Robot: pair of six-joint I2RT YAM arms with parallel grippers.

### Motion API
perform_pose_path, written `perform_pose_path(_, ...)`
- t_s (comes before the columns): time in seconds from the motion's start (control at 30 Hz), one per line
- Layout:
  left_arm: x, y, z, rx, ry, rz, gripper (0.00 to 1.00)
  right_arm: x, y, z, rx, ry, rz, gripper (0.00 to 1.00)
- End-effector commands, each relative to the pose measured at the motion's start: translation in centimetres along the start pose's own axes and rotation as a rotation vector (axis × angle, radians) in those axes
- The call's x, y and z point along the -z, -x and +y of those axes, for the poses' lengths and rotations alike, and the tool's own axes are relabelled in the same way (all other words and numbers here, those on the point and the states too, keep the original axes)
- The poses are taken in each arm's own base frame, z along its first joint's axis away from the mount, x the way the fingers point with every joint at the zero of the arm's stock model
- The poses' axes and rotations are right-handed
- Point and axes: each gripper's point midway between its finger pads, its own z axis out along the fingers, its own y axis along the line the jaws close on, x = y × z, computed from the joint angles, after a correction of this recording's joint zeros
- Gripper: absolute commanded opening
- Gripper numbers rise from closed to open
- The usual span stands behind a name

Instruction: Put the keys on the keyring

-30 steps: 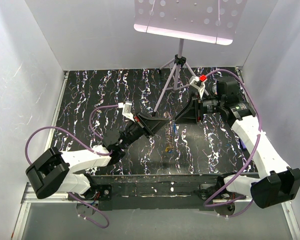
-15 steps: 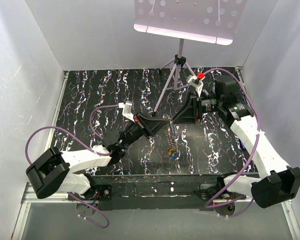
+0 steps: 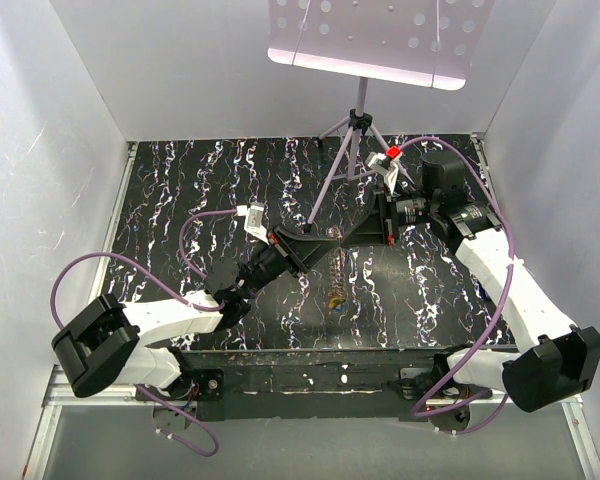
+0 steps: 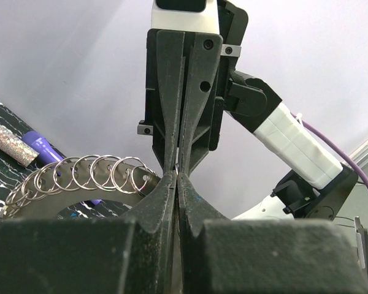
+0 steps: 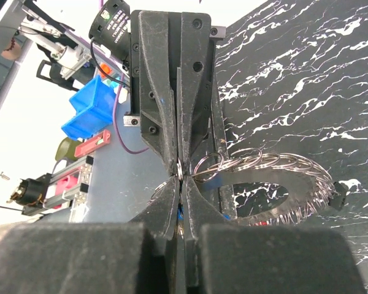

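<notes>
Left hand (image 4: 176, 174) and right hand (image 5: 179, 180) are touching tip to tip, both pinching shut on the keyring (image 4: 61, 201). Keyring is lying near edge-on, its long axis stretching toward the lower left of the left wrist view.

Left gripper (image 4: 176, 177) and right gripper (image 5: 180, 180) tip to tip: no passage between. Keyring (image 4: 80, 199) hangs below left gripper's tips. Tripod (image 3: 358, 122) leg just beyond. Near side open.

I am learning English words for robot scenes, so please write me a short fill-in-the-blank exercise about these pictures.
1. The left gripper and the right gripper point at each other, both with jaws ___.
2. The keyring carries a row of small silver ___.
3. The table is ___ with white veins.
Missing words: shut; rings; black.
</notes>
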Motion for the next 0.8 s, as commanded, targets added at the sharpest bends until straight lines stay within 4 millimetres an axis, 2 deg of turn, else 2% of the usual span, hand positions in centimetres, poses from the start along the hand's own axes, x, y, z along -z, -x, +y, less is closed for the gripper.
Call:
perform_pose_path(0.0, -0.6, 2.3, -2.3, -0.015, -0.073, -0.072, 0.0, -0.2, 0.1, 0.7, 0.031, 0.048, 0.002, 0.01)
perform_pose_path(0.17, -0.1, 2.0, -1.6, -0.011, -0.032, -0.05, 0.0, -0.1, -0.2, 0.7, 0.039, 0.042, 0.004, 0.01)
perform_pose_path(0.3, 1.4, 2.4, -0.8, -0.019, 0.029, 0.009, 0.38, 0.1, -1.0, 0.4, 0.051, 0.016, 0.019, 0.01)
perform_pose_path(0.33, 2.1, 2.9, -1.7, -0.028, 0.016, 0.025, 0.49, 0.1, -1.2, 0.3, 0.067, 0.009, 0.024, 0.01)
perform_pose_path(0.43, 3.6, 3.4, -1.3, -0.032, 0.079, 0.128, 0.67, 0.1, -2.4, 0.4, 0.034, 0.03, 0.051, 0.01)
perform_pose_path(0.5, 4.6, 3.5, -1.4, -0.033, 0.105, 0.229, 0.75, -0.1, -3.1, 0.5, 0.049, 0.053, 0.07, 0.01)
perform_pose_path(0.63, 5.5, 2.3, -2.2, 0.028, 0.084, 0.473, 0.8, -0.7, -4.3, 1.1, 0.081, 0.073, 0.128, 0.01)
perform_pose_path(0.77, 5.1, 0.7, -2.4, 0.117, 0.06, 0.662, 0.82, -1.1, -4.8, 1.2, 0.098, 0.09, 0.164, 0.01)
